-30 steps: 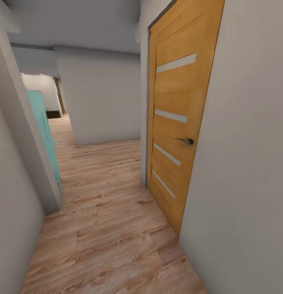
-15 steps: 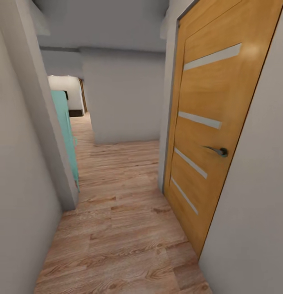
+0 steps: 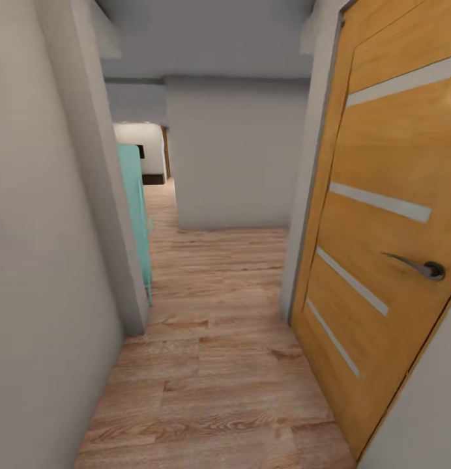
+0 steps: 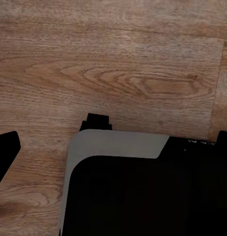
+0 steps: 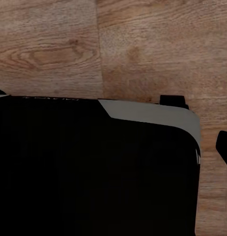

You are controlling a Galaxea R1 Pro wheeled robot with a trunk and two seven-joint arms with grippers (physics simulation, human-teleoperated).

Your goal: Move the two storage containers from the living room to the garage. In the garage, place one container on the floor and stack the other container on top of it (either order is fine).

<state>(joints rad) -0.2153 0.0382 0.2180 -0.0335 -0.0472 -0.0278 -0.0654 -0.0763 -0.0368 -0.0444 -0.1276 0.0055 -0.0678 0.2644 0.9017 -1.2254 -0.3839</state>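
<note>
I face a narrow hallway of light wood plank flooring (image 3: pixel 212 365); my base could clip the orange wooden door (image 3: pixel 382 215). My tools' state is unclear.

I'm in home, narrow hallway. Light wood plank floor (image 3: pixel 219 365) runs ahead of me and turns past white partition wall (image 3: pixel 235 156). Plain grey-white walls (image 3: pixel 43 260) close on both sides. On my right, shut interior door (image 3: pixel 382 234) of honey-coloured wood with pale horizontal strips and metal lever handle (image 3: pixel 418 266). On my left, edge of teal panel (image 3: pixel 135 215) beyond wall corner. Far opening shows brighter room (image 3: pixel 142 151). Same planks under my wrists (image 4: pixel 118 73).
</note>
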